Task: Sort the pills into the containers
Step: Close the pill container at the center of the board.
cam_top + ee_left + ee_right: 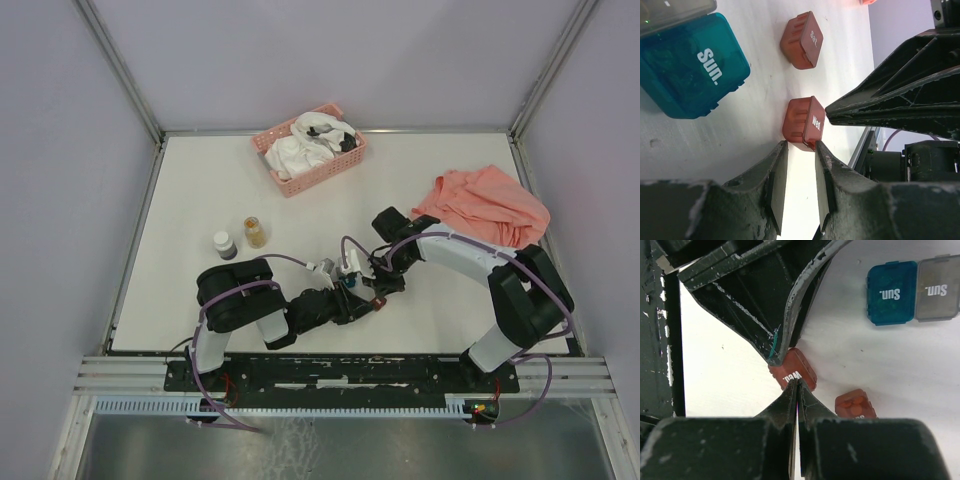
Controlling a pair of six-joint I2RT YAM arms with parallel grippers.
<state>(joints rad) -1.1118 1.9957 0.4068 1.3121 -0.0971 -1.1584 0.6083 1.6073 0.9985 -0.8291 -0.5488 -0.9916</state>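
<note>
The pills show as a golden mass in a small clear jar left of the arms. Two dark red containers lie on the white table, one marked "Wed." and one marked "Sat.". A teal container and a grey container, both marked "Sun.", lie side by side. My left gripper pinches the near end of the "Wed." container between its fingertips. My right gripper is shut, its tips pressed against that container's lid edge. Round orange shapes show through the "Sat." container.
A second white-capped jar with dark contents stands beside the pill jar. A pink slatted basket of white cloth sits at the back. A salmon cloth lies at the right. Both arms meet at the table's near middle.
</note>
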